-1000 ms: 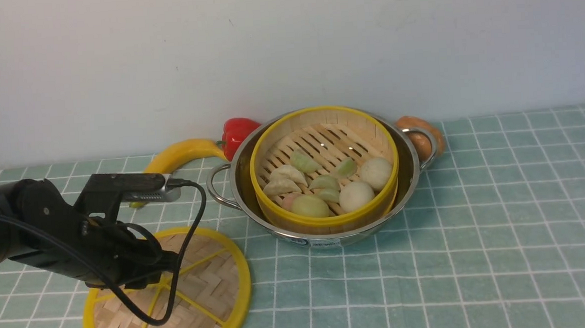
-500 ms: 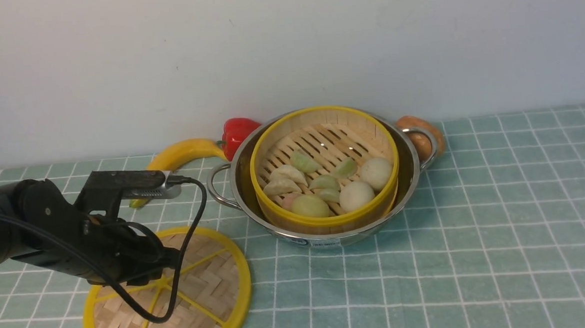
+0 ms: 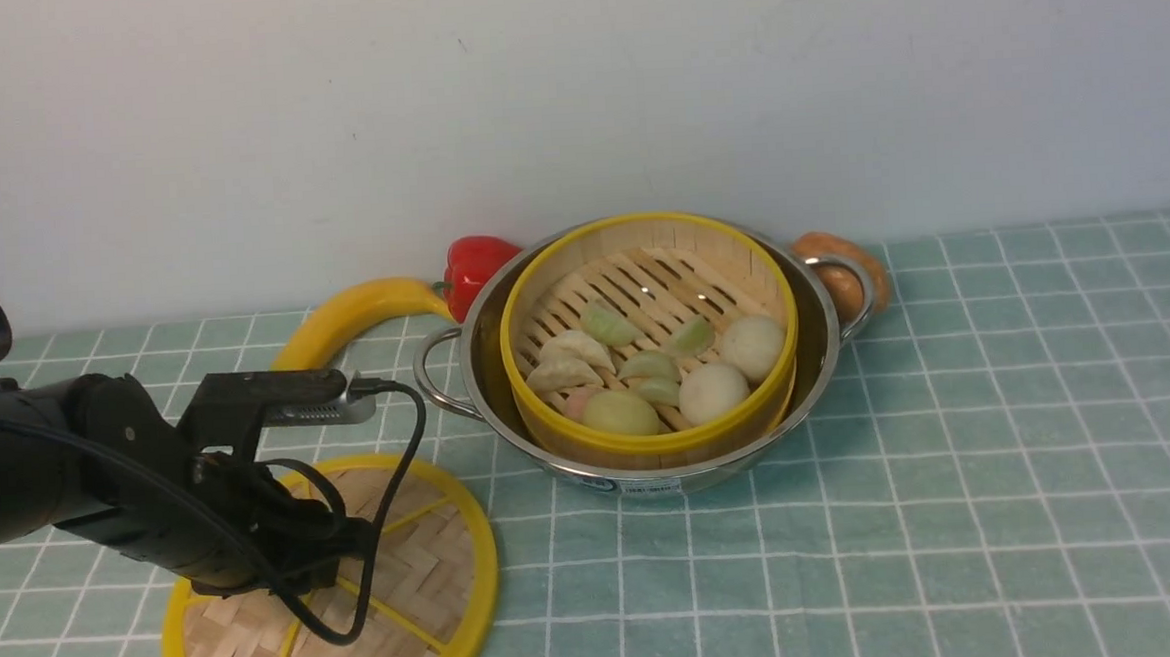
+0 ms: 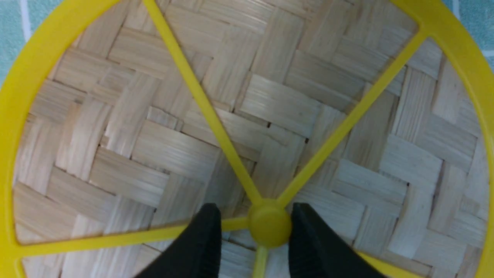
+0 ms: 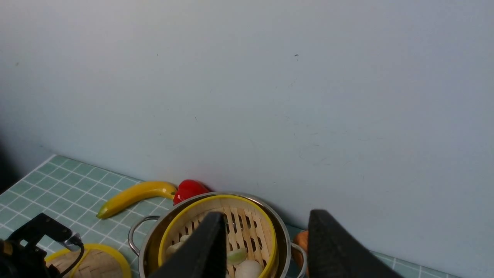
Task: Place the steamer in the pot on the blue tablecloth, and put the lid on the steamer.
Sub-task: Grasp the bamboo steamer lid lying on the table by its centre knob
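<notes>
While the left gripper point(image 4: 254, 214) straddles, half-open and not clamped, the hub point(image 4: 269, 226) of the flat woven yellow-rimmed lid point(image 3: 437, 557) on the blue-green gridded tablecloth point(image 3: 955, 509), the round bamboo steamer point(image 3: 651, 445) sits in the shiny steel pot point(image 3: 817, 356) by the white wall point(image 3: 573, 99); the right gripper point(image 5: 268, 218) gapes empty.

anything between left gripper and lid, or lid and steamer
Nothing visible. The left gripper straddles the hub of the lid, jaws open; only tablecloth and the lower rim of the pot lie between lid and steamer.

One pot point(image 3: 819, 356) holds one steamer point(image 3: 660, 236). Inside the pot are two white buns point(image 3: 754, 348), one yellow-green bun point(image 3: 619, 412) and about six dumplings point(image 3: 571, 347). Left of the pot are one lid point(image 3: 437, 567), one banana point(image 3: 363, 305) and one red pepper point(image 3: 476, 259). Behind the pot's right handle is one orange-brown item point(image 3: 821, 244).
</notes>
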### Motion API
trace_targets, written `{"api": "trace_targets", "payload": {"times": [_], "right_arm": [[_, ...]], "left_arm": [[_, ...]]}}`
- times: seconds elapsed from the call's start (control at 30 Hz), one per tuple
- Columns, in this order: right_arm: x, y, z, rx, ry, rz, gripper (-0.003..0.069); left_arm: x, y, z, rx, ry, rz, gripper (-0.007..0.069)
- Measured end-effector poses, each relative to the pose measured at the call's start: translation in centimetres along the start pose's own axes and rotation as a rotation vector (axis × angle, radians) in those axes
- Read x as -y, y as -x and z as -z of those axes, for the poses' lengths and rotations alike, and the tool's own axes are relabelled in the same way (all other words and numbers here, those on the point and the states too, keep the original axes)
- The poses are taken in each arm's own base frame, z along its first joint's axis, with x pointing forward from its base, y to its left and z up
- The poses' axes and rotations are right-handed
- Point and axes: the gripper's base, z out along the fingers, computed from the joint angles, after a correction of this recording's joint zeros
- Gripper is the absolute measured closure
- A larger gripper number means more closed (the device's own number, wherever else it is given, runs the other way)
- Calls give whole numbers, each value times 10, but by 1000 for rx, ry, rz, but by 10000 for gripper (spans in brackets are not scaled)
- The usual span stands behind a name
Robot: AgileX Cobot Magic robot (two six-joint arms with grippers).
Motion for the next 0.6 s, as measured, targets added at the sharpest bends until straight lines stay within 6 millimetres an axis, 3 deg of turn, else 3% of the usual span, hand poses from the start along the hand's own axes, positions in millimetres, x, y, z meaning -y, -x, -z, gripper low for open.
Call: {"api": "trace_targets", "payload": {"times": [0.13, 0.2, 0.33, 0.5, 0.6], "right_arm": [[0, 0, 0, 0, 1, 0, 353], [0, 0, 0, 0, 1, 0, 353], [0, 0, 0, 0, 1, 0, 353], [0, 0, 0, 0, 1, 0, 353], [0, 0, 0, 0, 1, 0, 353]], "left_arm": [[0, 0, 0, 1, -2, 5, 438], [0, 0, 0, 3, -3, 6, 505], [0, 1, 9, 18, 9, -19, 508], [-7, 11, 44, 32, 72, -36, 508], [-19, 31, 87, 59, 190, -38, 508]]}}
